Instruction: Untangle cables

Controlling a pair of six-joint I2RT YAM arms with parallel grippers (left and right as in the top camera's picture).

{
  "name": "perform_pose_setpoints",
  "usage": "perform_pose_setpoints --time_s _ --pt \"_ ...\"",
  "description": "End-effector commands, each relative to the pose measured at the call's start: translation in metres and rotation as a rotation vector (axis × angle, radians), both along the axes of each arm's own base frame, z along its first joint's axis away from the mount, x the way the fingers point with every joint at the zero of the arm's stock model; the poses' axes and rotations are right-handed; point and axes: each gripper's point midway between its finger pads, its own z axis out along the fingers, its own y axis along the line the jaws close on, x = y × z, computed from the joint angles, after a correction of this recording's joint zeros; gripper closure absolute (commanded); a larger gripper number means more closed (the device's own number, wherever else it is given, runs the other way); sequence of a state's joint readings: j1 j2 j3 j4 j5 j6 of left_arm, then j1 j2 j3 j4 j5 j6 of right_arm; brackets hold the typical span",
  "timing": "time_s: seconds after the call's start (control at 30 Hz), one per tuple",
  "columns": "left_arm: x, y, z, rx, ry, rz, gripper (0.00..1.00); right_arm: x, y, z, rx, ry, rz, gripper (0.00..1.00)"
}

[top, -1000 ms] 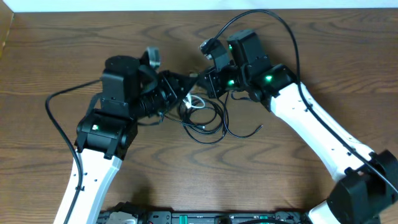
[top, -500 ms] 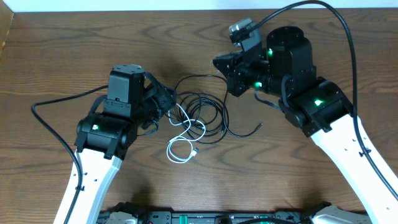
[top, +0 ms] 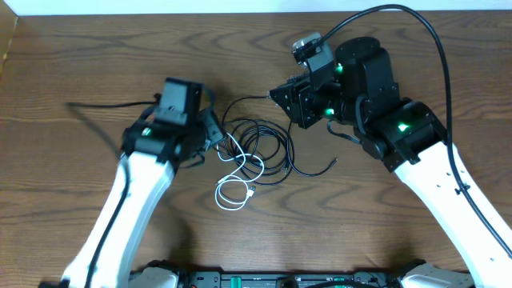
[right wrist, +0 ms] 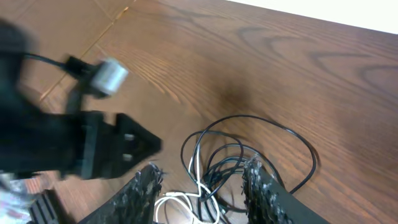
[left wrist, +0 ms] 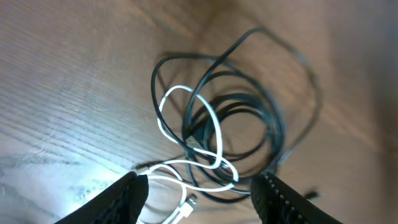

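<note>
The left end effector (left wrist: 199, 182) is spread and empty, hovering over a short white cord (left wrist: 214, 127) that loops through two thin, coiled black cords (left wrist: 272, 134). The right end effector (right wrist: 202, 168) is also spread, pinching nothing, above that tangle. The tangle lies on the brown wooden desk (top: 80, 64) between both arms.

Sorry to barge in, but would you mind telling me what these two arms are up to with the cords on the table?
Two robot arms are working on a tangle of cables on the wooden table. The left end effector and the right end effector flank the pile, both open and holding nothing. The white cable trails out toward the front, but its other end crosses the coiled black cables, so they are not yet separated.
</note>
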State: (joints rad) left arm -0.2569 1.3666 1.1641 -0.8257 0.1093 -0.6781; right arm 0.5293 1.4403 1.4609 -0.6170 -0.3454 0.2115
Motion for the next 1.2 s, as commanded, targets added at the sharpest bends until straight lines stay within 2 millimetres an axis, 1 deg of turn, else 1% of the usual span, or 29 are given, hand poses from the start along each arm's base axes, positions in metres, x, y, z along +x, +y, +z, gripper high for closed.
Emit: perform_pose_setpoints --time_s 0.0,0.07,0.23,0.3,0.33,0.43,0.53,0.57,0.63,0.7,0.87,0.93,0.97,1.0,1.07,1.17 --pt "0.011 -0.010 -0.028 -0.017 0.079 -0.026 0.41 0.002 0.000 -0.008 -0.015 0.023 -0.004 0.57" --pt "0.017 -0.014 -0.044 -0.031 0.113 -0.008 0.41 0.001 -0.001 -0.010 -0.019 0.029 -0.005 0.56" --pt "0.026 -0.042 -0.073 -0.104 0.167 -0.065 0.41 0.000 -0.001 -0.011 -0.023 0.036 -0.005 0.54" --pt "0.029 -0.046 -0.083 -0.100 0.178 -0.074 0.41 0.000 -0.002 -0.012 -0.024 0.038 -0.005 0.54" --pt "0.030 -0.050 -0.093 -0.100 0.197 -0.067 0.41 0.000 -0.002 -0.012 -0.025 0.040 -0.005 0.54" --pt "0.028 -0.051 -0.104 -0.099 0.233 -0.047 0.51 -0.001 -0.003 -0.014 -0.030 0.047 -0.005 0.54" --pt "0.028 -0.051 -0.107 -0.096 0.240 -0.046 0.61 -0.002 -0.003 -0.016 -0.039 0.048 -0.001 0.54" --pt "0.028 -0.051 -0.106 -0.097 0.237 -0.046 0.68 -0.002 -0.003 -0.016 -0.040 0.051 -0.002 0.54" --pt "0.028 -0.051 -0.106 -0.097 0.236 -0.046 0.76 -0.002 -0.003 -0.017 -0.042 0.053 -0.001 0.54" --pt "0.028 -0.051 -0.106 -0.098 0.236 -0.046 0.87 -0.002 -0.003 -0.019 -0.045 0.059 -0.002 0.54" --pt "0.030 -0.052 -0.099 -0.102 0.217 -0.048 0.87 -0.003 -0.004 -0.020 -0.050 0.065 -0.003 0.54" --pt "0.030 -0.050 -0.097 -0.095 0.208 -0.045 0.83 -0.003 -0.004 -0.020 -0.050 0.065 -0.003 0.54" --pt "0.031 -0.049 -0.097 -0.090 0.204 -0.044 0.78 -0.003 -0.004 -0.021 -0.051 0.066 -0.003 0.54" --pt "0.031 -0.049 -0.097 -0.087 0.203 -0.042 0.76 -0.004 -0.004 -0.021 -0.052 0.068 -0.003 0.54" --pt "0.031 -0.048 -0.097 -0.085 0.202 -0.041 0.73 -0.004 -0.005 -0.022 -0.054 0.071 -0.003 0.54" --pt "0.031 -0.048 -0.097 -0.086 0.202 -0.041 0.73 -0.004 -0.005 -0.022 -0.057 0.073 -0.002 0.55"
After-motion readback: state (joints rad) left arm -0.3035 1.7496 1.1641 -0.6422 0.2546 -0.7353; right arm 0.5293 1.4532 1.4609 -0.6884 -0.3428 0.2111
